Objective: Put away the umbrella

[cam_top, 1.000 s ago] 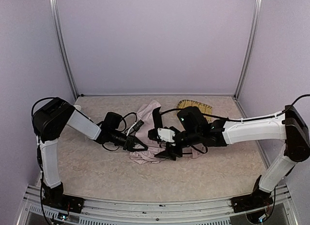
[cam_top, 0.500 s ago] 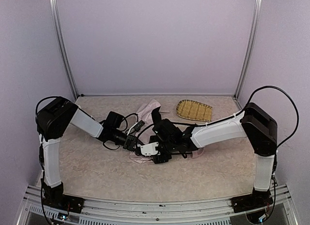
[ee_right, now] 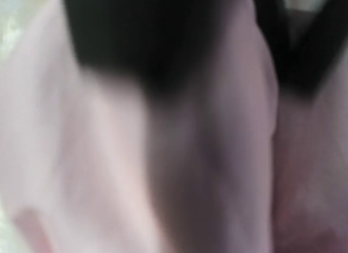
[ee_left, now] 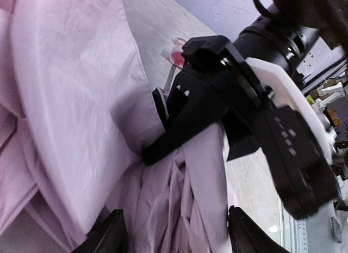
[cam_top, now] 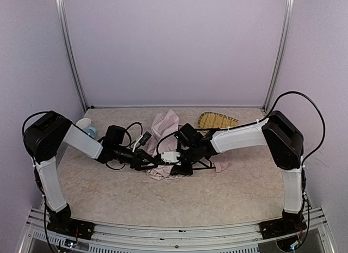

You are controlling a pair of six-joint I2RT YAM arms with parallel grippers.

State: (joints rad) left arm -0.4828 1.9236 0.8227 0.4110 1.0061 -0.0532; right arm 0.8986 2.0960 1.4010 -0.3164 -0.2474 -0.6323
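Bundling step, I think: my R claw (ee_left: 156, 134) pinches umbrella (ee_left: 70, 100) cloth, L claw (ee_left: 174, 227) open around folds. Next, L must close w/o slipping.

Plain pale lilac walls (cam_top: 174, 46) on three sides, thin metal posts (cam_top: 70, 51) in the back corners, beige speckled tabletop (cam_top: 217, 196), aluminium rail (cam_top: 179, 230) along the near edge, soft even light.
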